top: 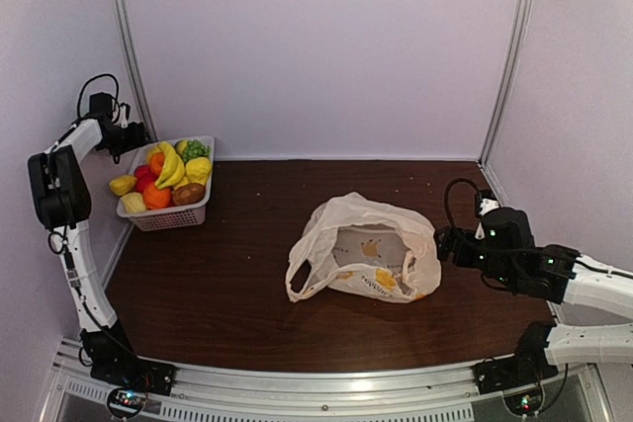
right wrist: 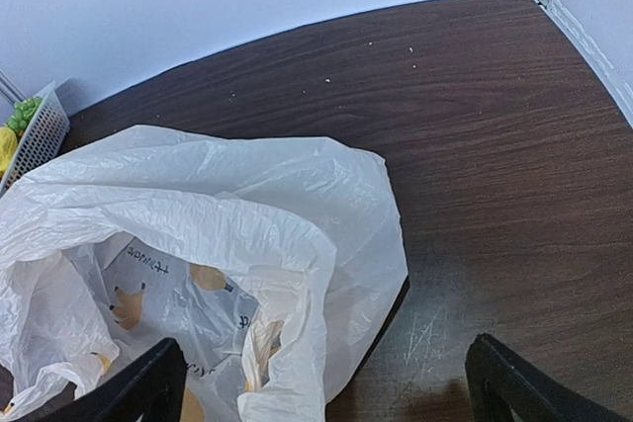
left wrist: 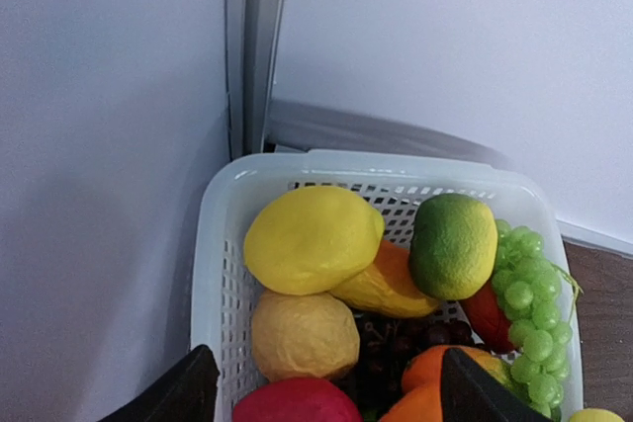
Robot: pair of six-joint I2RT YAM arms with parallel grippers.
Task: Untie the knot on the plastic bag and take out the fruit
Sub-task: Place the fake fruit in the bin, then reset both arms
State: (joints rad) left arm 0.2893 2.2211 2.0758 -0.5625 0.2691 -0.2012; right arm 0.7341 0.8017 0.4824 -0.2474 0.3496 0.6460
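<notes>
The plastic bag (top: 366, 249) lies crumpled in the middle of the table with its mouth open and its handle loops apart; no knot shows. It fills the left of the right wrist view (right wrist: 198, 234), showing printed orange marks inside; I cannot tell whether fruit is in it. Fruit lies in the white basket (top: 168, 216): bananas (top: 170, 165), green grapes (top: 195, 150), yellow oval pieces (left wrist: 312, 239). My left gripper (top: 138, 133) hovers over the basket's back left, open and empty (left wrist: 326, 392). My right gripper (top: 442, 244) is open and empty at the bag's right edge (right wrist: 326, 382).
The basket (left wrist: 376, 165) stands in the back left corner against the wall, also holding a green lime (left wrist: 453, 244), orange and red pieces and a brown oval piece (top: 188, 193). Walls close in the table on the left, back and right.
</notes>
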